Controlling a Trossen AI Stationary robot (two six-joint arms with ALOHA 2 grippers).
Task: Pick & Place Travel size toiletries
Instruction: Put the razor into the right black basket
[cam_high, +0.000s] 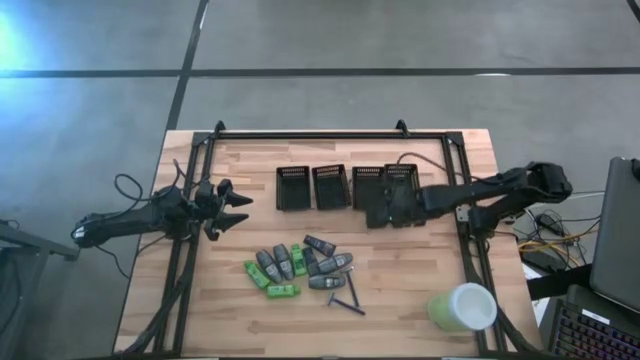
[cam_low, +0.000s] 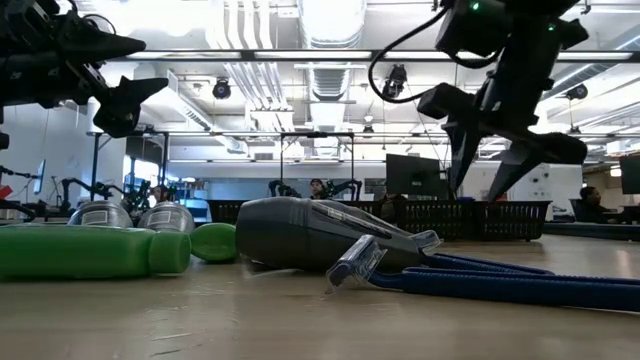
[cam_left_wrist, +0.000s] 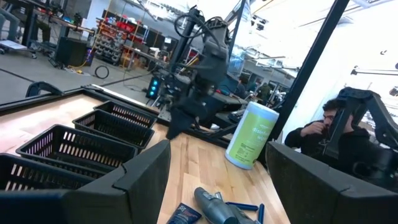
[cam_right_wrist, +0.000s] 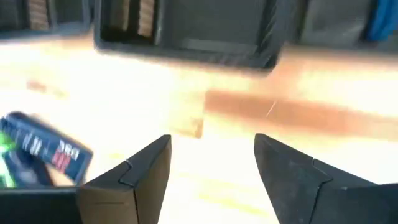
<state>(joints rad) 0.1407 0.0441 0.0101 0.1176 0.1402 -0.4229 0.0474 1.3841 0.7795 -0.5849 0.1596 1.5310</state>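
Observation:
The toiletries lie in a loose pile on the wooden table's middle, toward the near edge: bright green packets (cam_high: 270, 288), grey tapered tubes (cam_high: 283, 262) and thin dark sticks (cam_high: 348, 296). The low view shows a green packet (cam_low: 90, 252), a grey tube (cam_low: 310, 232) and a blue-handled stick (cam_low: 480, 282) lying flat. My left gripper (cam_high: 238, 210) is open and empty, above the table left of the pile. My right gripper (cam_high: 375, 212) is open and empty, above the table just near the bins, right of and beyond the pile; its fingers point down in the low view (cam_low: 508, 160).
Several black mesh bins (cam_high: 330, 186) stand in a row at the table's far middle. A large pale green-white canister of wipes stands at the near right corner. A black frame (cam_high: 330, 135) runs round the table. A person (cam_left_wrist: 336, 134) sits beyond the table's right side.

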